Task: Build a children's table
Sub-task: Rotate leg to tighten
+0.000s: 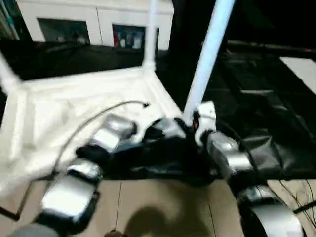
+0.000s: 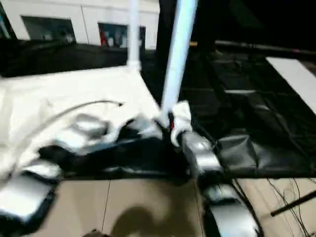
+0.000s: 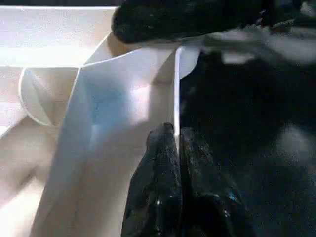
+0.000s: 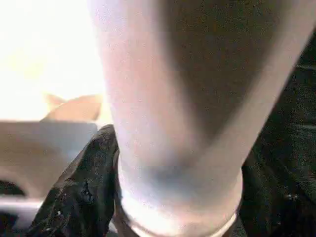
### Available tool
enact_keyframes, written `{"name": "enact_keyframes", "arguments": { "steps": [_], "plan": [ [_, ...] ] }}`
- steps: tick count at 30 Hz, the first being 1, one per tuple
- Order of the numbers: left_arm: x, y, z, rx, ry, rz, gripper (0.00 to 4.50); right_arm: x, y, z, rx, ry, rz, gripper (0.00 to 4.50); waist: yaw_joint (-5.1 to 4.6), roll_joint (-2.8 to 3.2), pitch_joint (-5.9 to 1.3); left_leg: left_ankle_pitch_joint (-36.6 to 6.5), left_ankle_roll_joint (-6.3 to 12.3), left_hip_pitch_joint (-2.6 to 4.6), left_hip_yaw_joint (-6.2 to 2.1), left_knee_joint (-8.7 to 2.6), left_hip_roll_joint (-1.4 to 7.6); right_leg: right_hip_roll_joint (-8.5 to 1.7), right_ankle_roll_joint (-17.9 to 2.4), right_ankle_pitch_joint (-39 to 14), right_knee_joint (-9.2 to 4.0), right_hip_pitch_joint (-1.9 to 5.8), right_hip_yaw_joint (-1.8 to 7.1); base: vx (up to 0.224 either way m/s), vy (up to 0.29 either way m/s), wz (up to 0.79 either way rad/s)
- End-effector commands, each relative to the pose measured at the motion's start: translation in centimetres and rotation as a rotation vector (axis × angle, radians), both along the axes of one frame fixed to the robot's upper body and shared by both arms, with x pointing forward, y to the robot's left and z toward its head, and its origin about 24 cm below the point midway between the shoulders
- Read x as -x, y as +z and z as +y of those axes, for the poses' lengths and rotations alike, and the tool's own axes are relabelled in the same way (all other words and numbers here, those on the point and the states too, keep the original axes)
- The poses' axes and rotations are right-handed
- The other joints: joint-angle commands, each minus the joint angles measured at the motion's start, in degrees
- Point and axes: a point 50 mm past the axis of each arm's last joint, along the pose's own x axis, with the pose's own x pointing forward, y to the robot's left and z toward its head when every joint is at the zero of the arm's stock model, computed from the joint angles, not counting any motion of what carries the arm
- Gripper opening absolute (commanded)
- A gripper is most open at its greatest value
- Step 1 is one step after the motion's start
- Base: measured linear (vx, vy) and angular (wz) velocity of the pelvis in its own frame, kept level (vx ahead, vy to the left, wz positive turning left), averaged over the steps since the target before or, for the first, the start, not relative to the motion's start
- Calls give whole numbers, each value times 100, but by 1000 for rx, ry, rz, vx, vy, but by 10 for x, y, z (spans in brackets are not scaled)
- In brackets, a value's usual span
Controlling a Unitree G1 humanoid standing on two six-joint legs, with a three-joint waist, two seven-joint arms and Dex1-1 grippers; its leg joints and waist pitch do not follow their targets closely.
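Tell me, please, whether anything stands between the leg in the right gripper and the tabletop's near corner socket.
Nothing visible does. The leg stands tilted with its foot at the tabletop's near right corner, the right gripper around its base, and the left gripper pinching the rim beside it.

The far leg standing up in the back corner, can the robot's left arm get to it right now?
Probably not yet. The left end effector is pinched on the tabletop rim at the near corner, so it would have to let go first. The far leg stands across the tabletop with nothing blocking the way.

Black-sheeted worktable (image 1: 266, 98), white cabinets (image 1: 94, 19)
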Motion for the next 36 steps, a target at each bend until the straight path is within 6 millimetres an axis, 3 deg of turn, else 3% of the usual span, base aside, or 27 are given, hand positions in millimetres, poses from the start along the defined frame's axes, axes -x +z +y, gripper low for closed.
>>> {"name": "enact_keyframes", "arguments": {
  "steps": [1,2,4,10,11,14,15,17,18,19,22,23,25,29,33,36],
  "plan": [
    [-10,4,12,18,181,-45,0,7,-22,-12,40,-112,113,274,-20,29,-384,-997,-50,106,-73,-396,250,-488,-1242,-566,-467,247,382,0,0,0],
    [-13,3,5,14,232,-67,0,2,-19,-6,19,-183,119,274,-6,3,-401,-845,20,94,-68,-384,249,-493,-1250,-394,-448,257,381,0,0,0],
    [-13,2,0,8,248,-80,0,-1,-16,-2,0,-224,120,274,19,25,-403,-731,63,94,-73,-387,253,-487,-1238,-250,-427,259,374,0,0,0],
    [-10,-1,-7,-18,192,-76,0,-7,-4,19,-20,-136,69,274,37,15,-405,-665,260,81,-63,-381,252,-488,-1251,31,-409,274,363,0,0,0],
    [-10,-1,-6,-22,189,-76,0,-7,-2,21,-30,-123,60,308,39,17,-404,-690,266,83,-61,-380,253,-492,-1256,8,-413,272,363,0,0,0],
    [-10,-1,0,-42,160,-75,0,-8,5,22,-47,-62,-4,346,48,5,-396,-747,289,72,-61,-382,250,-499,-1231,-177,-435,277,361,0,0,0],
    [-10,0,2,-45,148,-73,0,-9,6,19,-42,-51,-19,349,48,7,-396,-752,292,75,-61,-382,251,-498,-1228,-193,-438,272,361,0,0,0],
    [-9,1,7,-51,114,-69,0,-9,9,14,-24,-24,-51,365,-3,2,-392,-700,290,8,-91,-401,245,-495,-1165,-222,-423,318,341,0,0,0],
    [-8,2,9,-47,81,-65,0,-9,11,8,2,-2,-72,365,-22,9,-398,-693,297,41,-91,-394,253,-495,-1202,-184,-429,295,342,0,0,0],
    [-8,2,10,-46,70,-63,0,-8,11,6,15,6,-77,380,-31,-23,-396,-686,318,47,-83,-388,251,-487,-1233,-155,-432,290,343,0,0,0],
    [-5,4,12,-25,-1,-71,0,-6,12,-5,79,52,-102,380,-35,-4,-405,-508,425,39,-73,-365,249,-480,-1363,186,-387,299,346,0,0,0],
    [-3,5,14,-10,-35,-59,0,-5,12,-9,104,94,-111,380,-41,54,-404,-519,450,56,-73,-364,255,-490,-1418,248,-379,284,355,0,0,0],
    [2,6,18,8,-137,-37,0,2,13,-19,113,220,-112,380,-42,9,-396,-582,543,51,-61,-357,249,-478,-1443,266,-403,305,352,0,0,0],
    [9,6,27,-34,-268,-14,0,22,14,-36,124,505,-78,380,18,4,-384,-721,674,58,-61,-356,276,-472,-1392,221,-419,310,354,0,0,0],
    [9,8,30,-40,-300,-12,0,31,13,-44,101,642,-41,380,55,7,-367,-987,482,78,-60,-373,302,-483,-1379,-374,-462,275,341,0,0,0],
    [14,12,30,-24,-377,13,0,36,14,-46,100,719,-18,380,59,2,-371,-926,413,77,-63,-375,297,-484,-1375,-443,-465,270,348,0,0,0]
  ]
}}
